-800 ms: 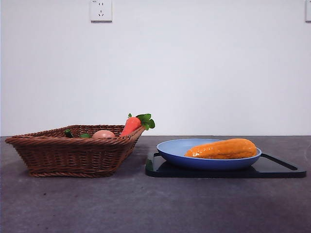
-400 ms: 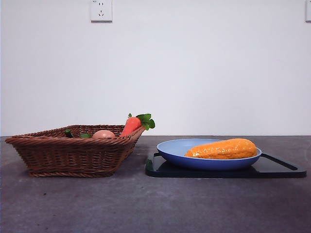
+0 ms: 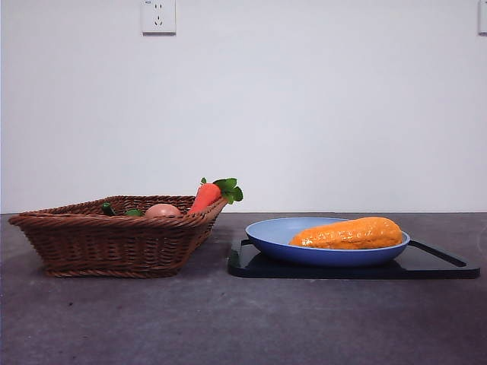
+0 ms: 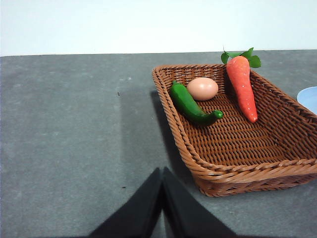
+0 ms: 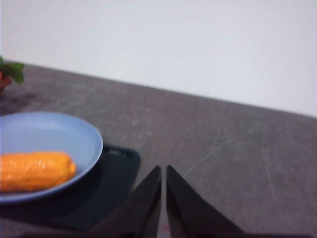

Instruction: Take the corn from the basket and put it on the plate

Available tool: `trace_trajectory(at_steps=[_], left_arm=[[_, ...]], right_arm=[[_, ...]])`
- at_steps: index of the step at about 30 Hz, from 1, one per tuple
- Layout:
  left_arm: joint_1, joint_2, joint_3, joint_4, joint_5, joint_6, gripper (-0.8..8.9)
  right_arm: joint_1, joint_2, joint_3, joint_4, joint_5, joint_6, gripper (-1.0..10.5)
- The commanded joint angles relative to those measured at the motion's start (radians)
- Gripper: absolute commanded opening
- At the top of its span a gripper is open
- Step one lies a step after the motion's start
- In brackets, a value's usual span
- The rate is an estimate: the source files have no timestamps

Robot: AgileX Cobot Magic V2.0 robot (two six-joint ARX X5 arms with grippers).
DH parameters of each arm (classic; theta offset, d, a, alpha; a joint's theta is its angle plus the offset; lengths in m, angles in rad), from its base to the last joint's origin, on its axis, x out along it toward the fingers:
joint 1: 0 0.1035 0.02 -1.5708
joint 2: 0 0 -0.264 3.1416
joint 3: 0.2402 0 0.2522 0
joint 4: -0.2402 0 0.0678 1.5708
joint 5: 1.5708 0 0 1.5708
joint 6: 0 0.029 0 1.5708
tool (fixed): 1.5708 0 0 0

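Observation:
The orange-yellow corn (image 3: 348, 233) lies on its side in the light-blue plate (image 3: 272, 233); the right wrist view shows the corn (image 5: 34, 170) on the plate (image 5: 59, 134) too. The brown wicker basket (image 3: 106, 242) stands to the left, holding no corn. My left gripper (image 4: 161, 174) is shut and empty, hanging over the table just outside the basket (image 4: 233, 144). My right gripper (image 5: 163, 172) is shut and empty, off to the side of the plate. Neither arm shows in the front view.
In the basket lie a carrot (image 4: 242, 85), a peach-coloured egg (image 4: 202, 88) and a green pepper (image 4: 190, 105). A flat black tray (image 3: 434, 263) sits under the plate. A white wall stands behind the grey table (image 3: 228, 319).

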Motion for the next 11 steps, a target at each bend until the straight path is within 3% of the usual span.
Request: trace_trajectory(at_steps=[1,11], left_arm=[[0.002,-0.002,-0.028,0.007,-0.002,-0.002,0.04],[0.002,-0.002,-0.028,0.007,-0.002,-0.002,0.03]], right_arm=[[0.0,-0.002,-0.006,-0.035,0.004,0.018,0.0],[0.0,-0.002,-0.006,-0.061,0.004,0.017,0.0]])
